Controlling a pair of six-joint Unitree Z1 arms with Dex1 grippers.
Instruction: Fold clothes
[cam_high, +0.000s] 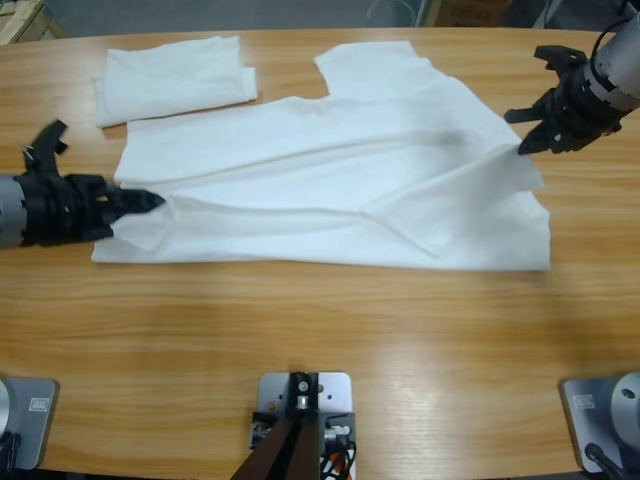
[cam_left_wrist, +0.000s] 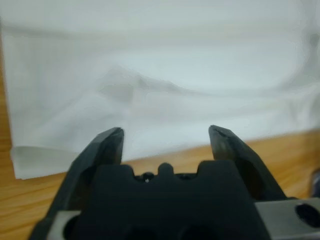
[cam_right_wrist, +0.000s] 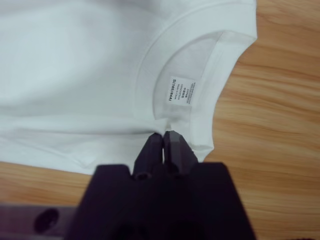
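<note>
Nearest the camera in the high view, the wooden counter (cam_high: 300, 330) shows bare grain. Beyond that strip the large white T-shirt (cam_high: 330, 190) lies spread sideways across the middle of the counter, creased and partly doubled over itself, with one short sleeve (cam_high: 372, 66) pointing toward the far edge.

The left claw (cam_high: 140, 200) comes in from the left edge, low over the counter, and hovers above the shirt's near left corner. In the left wrist view this claw (cam_left_wrist: 167, 132) is spread wide, its two black jaws well apart with nothing between them. The shirt's edge (cam_left_wrist: 160, 75) lies just ahead of the tips, and a strip of wood shows beneath it.

The right claw (cam_high: 530, 135) reaches in from the upper right and sits at the shirt's right end, where the cloth is raised off the counter. In the right wrist view the claw (cam_right_wrist: 165, 136) is pressed together, pinching the ribbed neckband (cam_right_wrist: 220, 75) of the T-shirt (cam_right_wrist: 75, 65). The neck label (cam_right_wrist: 181, 91), with small dark print, sits just above the tips.

Farthest back, near the far left of the counter, a second white garment (cam_high: 175, 78) lies folded into a rough rectangle, just beside the T-shirt's far left corner
</note>
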